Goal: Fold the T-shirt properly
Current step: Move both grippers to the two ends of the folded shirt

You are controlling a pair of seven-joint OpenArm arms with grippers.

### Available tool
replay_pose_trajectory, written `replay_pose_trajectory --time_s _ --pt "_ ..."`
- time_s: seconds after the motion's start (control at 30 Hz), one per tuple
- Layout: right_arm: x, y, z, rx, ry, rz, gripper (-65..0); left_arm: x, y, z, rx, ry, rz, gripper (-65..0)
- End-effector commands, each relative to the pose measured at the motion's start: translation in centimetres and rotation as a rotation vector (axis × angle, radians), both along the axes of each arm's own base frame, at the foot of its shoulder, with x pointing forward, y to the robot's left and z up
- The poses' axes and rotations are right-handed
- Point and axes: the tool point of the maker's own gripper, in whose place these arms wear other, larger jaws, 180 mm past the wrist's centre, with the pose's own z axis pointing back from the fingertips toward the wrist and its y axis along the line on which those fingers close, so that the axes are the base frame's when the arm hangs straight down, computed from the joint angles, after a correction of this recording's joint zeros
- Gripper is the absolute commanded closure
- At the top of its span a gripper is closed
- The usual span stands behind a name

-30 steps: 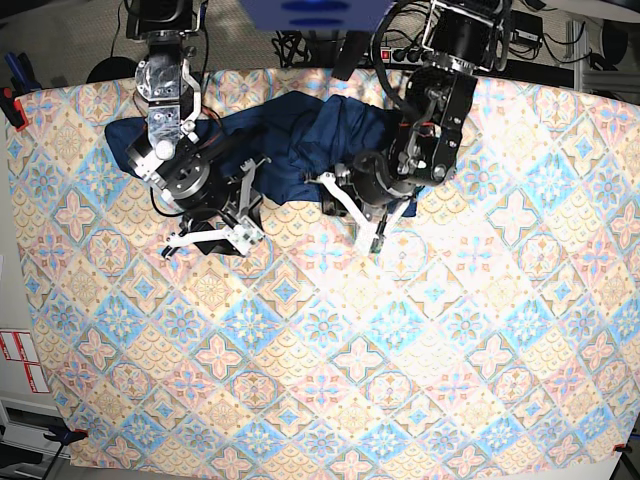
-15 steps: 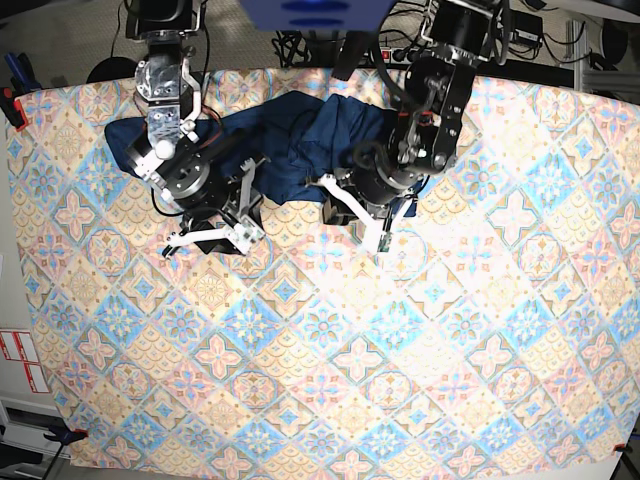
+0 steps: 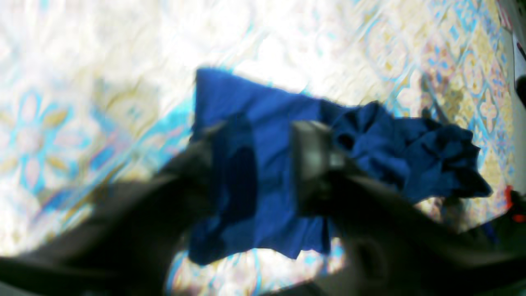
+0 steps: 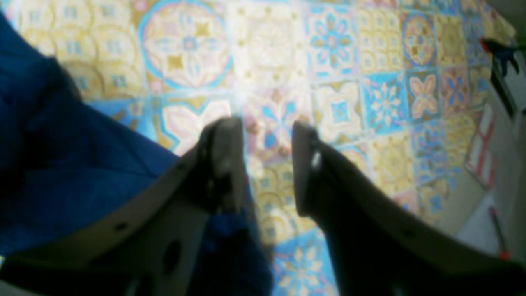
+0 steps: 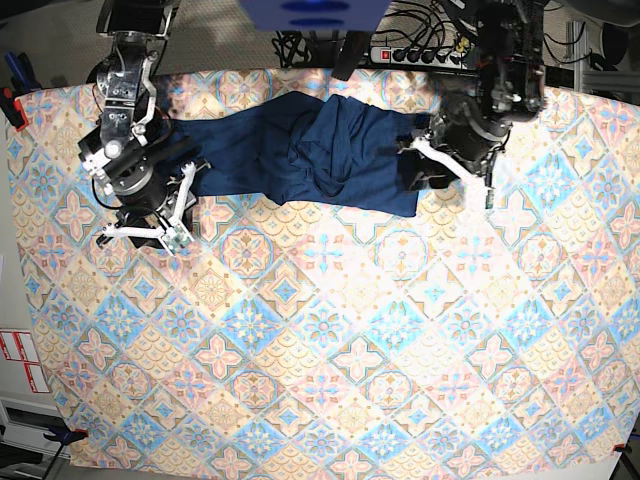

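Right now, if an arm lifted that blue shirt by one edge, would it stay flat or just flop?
Probably flop: the shirt lies bunched in soft folds in the middle, so it looks limp. In the left wrist view a free edge hangs loose and creased. It likely drags across the tablecloth rather than sliding as one piece.

A pastel tile-patterned tablecloth [image 5: 330,350] covers the table, red-and-white labels [image 5: 20,360] beside it

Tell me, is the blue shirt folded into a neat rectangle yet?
No: in the base view the T-shirt lies stretched along the far edge of the tablecloth, bunched and wrinkled in the middle.
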Motion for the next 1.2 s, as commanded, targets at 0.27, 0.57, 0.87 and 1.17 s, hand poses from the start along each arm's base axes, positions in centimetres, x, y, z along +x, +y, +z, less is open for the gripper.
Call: replay_pose_trajectory --time_s 0.27,0.57,0.87,1.17 --pt "-1.2 -6.7 0.3 0.032 0.039 -0.226 -19.6 -0.7 3.1 -1.0 0.025 0.111 0.012 -44.3" --pt "-3.9 -10.2 -3.5 -0.032 0.226 -0.307 -20.2 -1.3 2.2 -4.9 -0.004 0.231 -0.016 -44.3" --pt "-5.6 -10.2 -5.1 0.056 0.317 -0.309 -37.6 -1.6 0.1 -5.1 -0.014 0.24 -0.076 -44.3" --pt "-7.6 -10.4 -8.8 0.199 0.442 -0.349 -38.2 -1.6 0.1 -5.1 -0.015 0.24 -0.073 -44.3"
